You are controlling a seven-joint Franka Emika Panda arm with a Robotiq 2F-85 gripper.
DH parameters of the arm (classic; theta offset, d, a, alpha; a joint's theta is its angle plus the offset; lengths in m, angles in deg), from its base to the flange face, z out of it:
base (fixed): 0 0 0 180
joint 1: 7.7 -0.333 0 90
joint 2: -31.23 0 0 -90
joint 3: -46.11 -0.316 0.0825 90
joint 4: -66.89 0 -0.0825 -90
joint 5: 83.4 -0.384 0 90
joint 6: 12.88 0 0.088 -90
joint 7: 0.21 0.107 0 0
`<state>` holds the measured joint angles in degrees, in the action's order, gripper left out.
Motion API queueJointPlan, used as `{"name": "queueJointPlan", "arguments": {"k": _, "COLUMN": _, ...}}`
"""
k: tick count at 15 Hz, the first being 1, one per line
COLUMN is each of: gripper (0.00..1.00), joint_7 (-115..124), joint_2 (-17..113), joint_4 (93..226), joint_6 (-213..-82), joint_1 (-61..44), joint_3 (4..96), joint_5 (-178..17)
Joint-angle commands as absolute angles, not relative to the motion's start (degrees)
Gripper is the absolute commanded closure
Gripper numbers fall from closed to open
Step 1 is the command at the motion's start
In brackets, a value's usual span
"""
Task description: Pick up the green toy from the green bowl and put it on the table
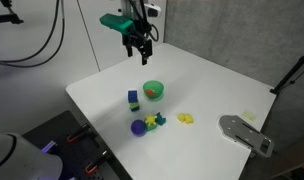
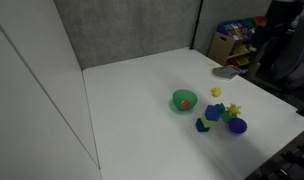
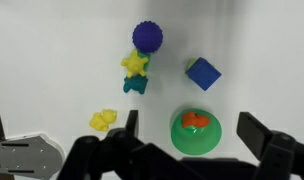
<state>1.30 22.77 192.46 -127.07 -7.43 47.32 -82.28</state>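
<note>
The green bowl [image 3: 195, 145] stands on the white table [image 3: 262, 50] with only an orange-red piece [image 3: 195, 121] showing in it. It also shows in both exterior views [image 1: 153, 90] [image 2: 184, 100]. A tiny dark green toy piece [image 3: 135, 86] lies on the table outside the bowl, touching a yellow star [image 3: 136, 63]. My gripper [image 3: 192, 130] is open and empty, its fingers either side of the bowl in the wrist view. In an exterior view the gripper [image 1: 140, 45] hangs high above the table, behind the bowl.
A blue block [image 3: 202, 73] [image 1: 133, 98] sits beside the bowl. A purple ball [image 3: 147, 36] [image 1: 138, 127] lies past the star. Small yellow toys [image 3: 103, 121] [image 1: 186, 119] lie apart. A grey flat object [image 1: 247, 135] sits at the table's edge.
</note>
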Motion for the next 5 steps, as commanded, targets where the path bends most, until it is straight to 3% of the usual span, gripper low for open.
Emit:
{"name": "queueJointPlan", "arguments": {"k": 1, "gripper": 0.00, "joint_7": -2.8, "joint_2": 19.7, "joint_4": 192.3, "joint_6": -122.2, "joint_1": -7.0, "joint_3": 48.5, "joint_5": -86.1}}
{"name": "queueJointPlan", "arguments": {"k": 5, "gripper": 0.00, "joint_7": -1.2, "joint_2": 20.3, "joint_4": 192.3, "joint_6": -123.0, "joint_1": -7.0, "joint_3": 48.1, "joint_5": -85.0}}
